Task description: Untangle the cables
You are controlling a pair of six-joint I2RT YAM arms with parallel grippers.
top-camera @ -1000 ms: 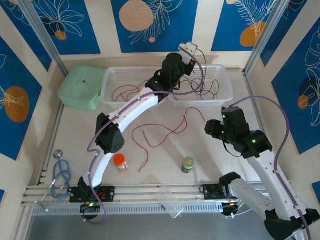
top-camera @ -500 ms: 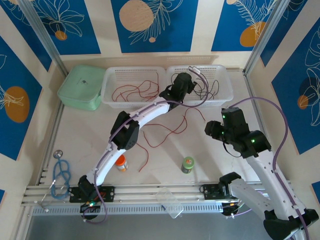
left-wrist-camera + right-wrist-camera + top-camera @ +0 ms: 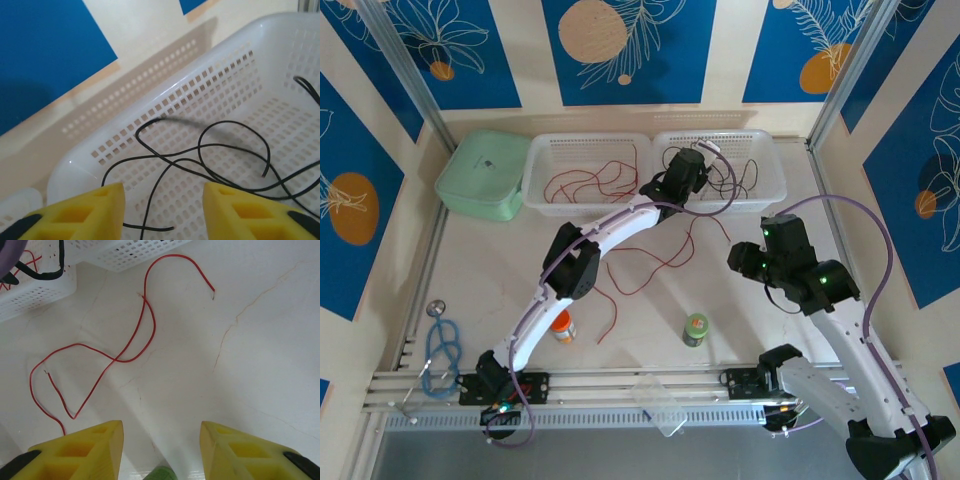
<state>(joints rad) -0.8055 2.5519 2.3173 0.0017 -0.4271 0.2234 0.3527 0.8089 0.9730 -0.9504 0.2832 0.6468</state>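
Black cables (image 3: pixel 220 150) lie loose on the floor of the right white basket (image 3: pixel 767 190). My left gripper (image 3: pixel 163 210) hovers just above them, open, with nothing between its yellow fingers (image 3: pixel 90 212). From above, the left gripper (image 3: pixel 705 152) sits over that basket's left part. Red cables (image 3: pixel 585 182) lie in the left white basket (image 3: pixel 535 170). More red cables (image 3: pixel 135 340) sprawl on the table between the arms. My right gripper (image 3: pixel 161 450) hangs open over bare table to the right of them, apart from the nearest red cable (image 3: pixel 650 262).
A green lidded box (image 3: pixel 480 175) stands left of the baskets. An orange-capped bottle (image 3: pixel 560 325) and a green-capped bottle (image 3: pixel 696 328) stand near the front. Blue tubing with a metal disc (image 3: pixel 442 345) lies front left. A clear plastic tub (image 3: pixel 658 402) rests on the front rail.
The left arm came down from high above the baskets into the right basket. Its jaws opened and let go of the black cable. The right arm barely moved.
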